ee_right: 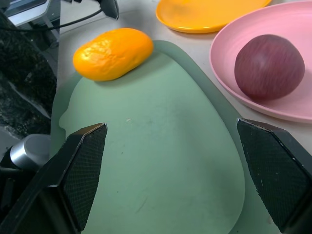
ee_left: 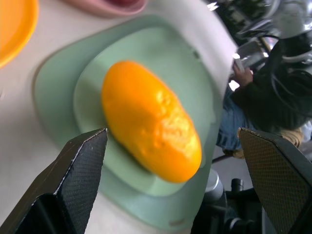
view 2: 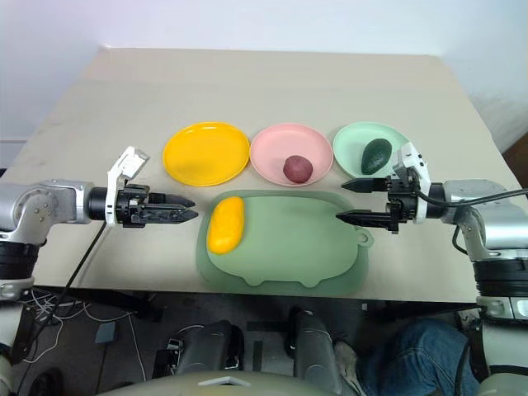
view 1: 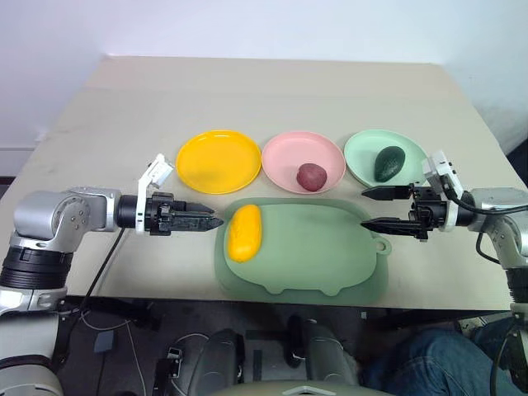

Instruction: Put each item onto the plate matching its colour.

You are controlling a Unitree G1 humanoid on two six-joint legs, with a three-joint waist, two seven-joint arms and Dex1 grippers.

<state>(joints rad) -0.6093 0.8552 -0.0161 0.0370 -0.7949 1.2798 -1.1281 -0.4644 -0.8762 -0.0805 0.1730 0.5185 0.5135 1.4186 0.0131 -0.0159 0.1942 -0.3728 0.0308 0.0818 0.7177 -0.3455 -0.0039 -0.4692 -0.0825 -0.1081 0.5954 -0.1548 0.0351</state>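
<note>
A: Where's the mango [view 1: 244,233] relative to the left pincer [view 1: 213,222]?
B: Just beside it. Mango lies on the left end of the green mat [view 1: 318,256], long axis running away from the robot. Pincer tips point at it from the left, close but not touching. In the left wrist view it sits between the two fingers, further out than the tips.
A: Pincer state?
B: Left is spread wide, holding nothing. Right pincer [view 1: 369,208] is also wide apart and empty, hovering at the mat's right edge near the small loop, pointing left.
A: Other fruit?
B: Red fruit [view 1: 312,176] is on the pink plate [view 1: 285,153], avocado [view 1: 388,162] on the mint plate [view 1: 361,151]. Yellow plate [view 1: 218,161] is bare, at the left of the row, just behind the mat on the table [view 1: 247,91].
A: Mango to yellow plate?
B: Near, apart. Plate sits just beyond the mango.
</note>
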